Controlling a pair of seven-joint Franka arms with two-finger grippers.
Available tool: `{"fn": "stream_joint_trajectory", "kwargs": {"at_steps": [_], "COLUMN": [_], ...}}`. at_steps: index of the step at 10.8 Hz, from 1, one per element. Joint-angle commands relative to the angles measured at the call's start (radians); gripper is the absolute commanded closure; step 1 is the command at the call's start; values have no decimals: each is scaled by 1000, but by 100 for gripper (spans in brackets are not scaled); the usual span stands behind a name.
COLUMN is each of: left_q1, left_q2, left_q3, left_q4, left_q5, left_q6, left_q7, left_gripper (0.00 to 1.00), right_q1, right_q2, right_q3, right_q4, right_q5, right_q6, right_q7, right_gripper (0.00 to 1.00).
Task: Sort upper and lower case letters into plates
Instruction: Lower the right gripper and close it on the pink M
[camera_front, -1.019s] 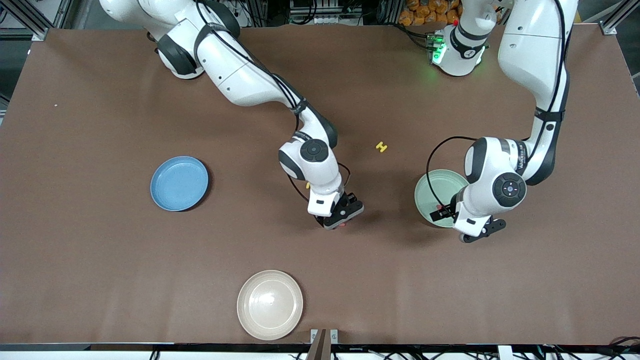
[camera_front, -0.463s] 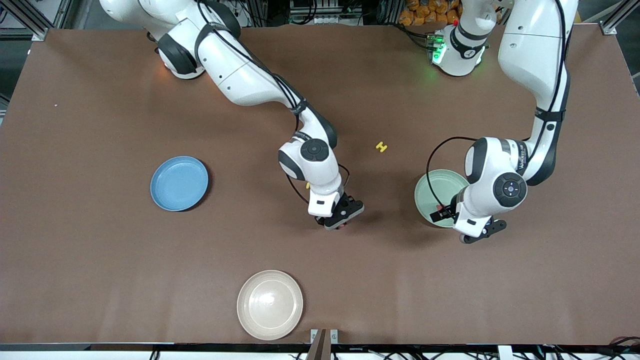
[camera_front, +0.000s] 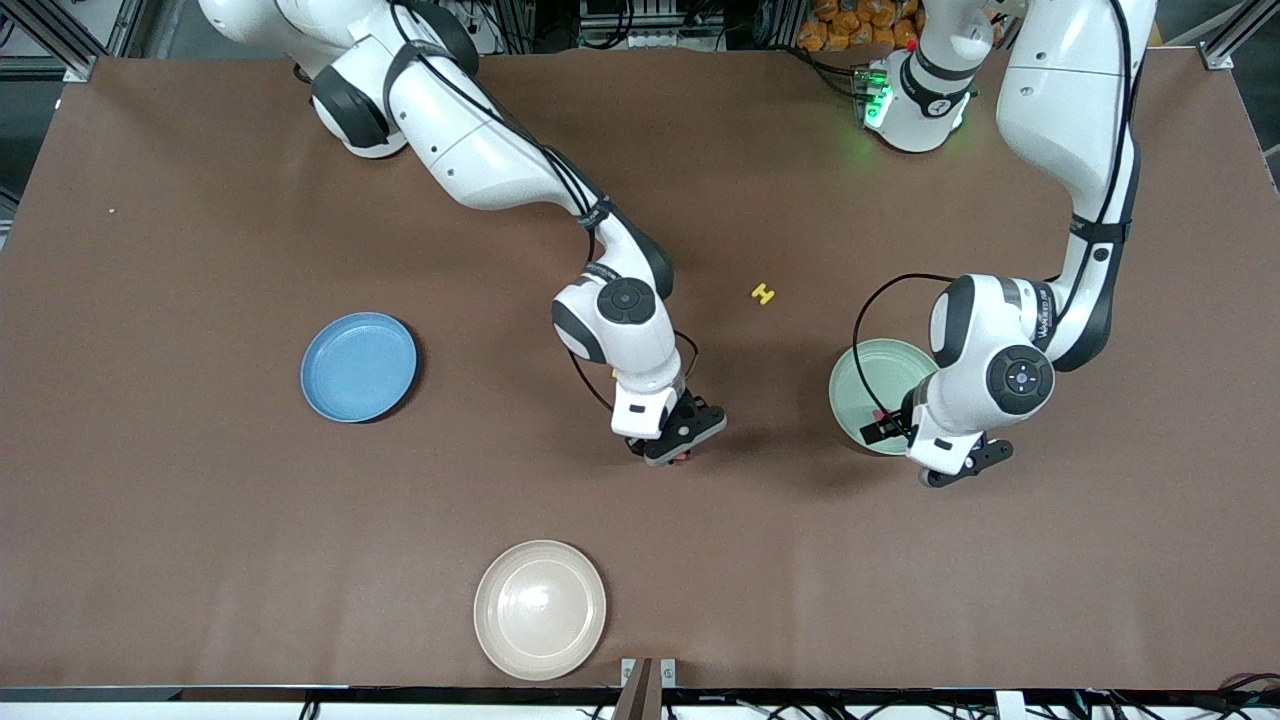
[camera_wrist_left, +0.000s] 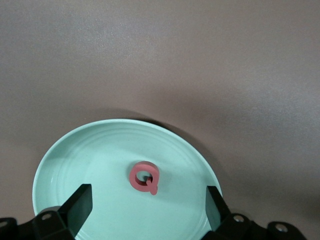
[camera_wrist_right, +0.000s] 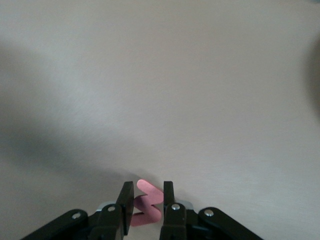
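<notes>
Pinching a pink letter (camera_wrist_right: 146, 205) at table centre for sorting, the right gripper (camera_front: 672, 448) is lifting while the left gripper (camera_wrist_left: 145, 210), spread, is waiting over the green plate (camera_wrist_left: 75, 155).

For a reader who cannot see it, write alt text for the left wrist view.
A small pink letter Q lies flat near the middle of a pale green plate on a brown table. The left gripper hangs open above the plate, its two dark fingers on either side of the letter, not touching it.
</notes>
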Motion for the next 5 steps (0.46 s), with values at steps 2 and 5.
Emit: {"fn": "stream_joint_trajectory", "kwargs": {"at_steps": [2, 5], "left_q1": [-1, -1], "left_q2": [-8, -6], "left_q3": [3, 3], "left_q4": [11, 11], "left_q5": [-13, -13], "left_q6": [-13, -13], "left_q7": [-3, -1], "left_gripper": [0, 0], "right_q1": [-86, -186], "right_q2": [-218, -370], "right_q3": [26, 67], "right_q4": [-156, -254], "right_q5": [119, 138], "right_q6": [-113, -271], "right_q7": [-25, -43], "right_gripper": [100, 100]}}
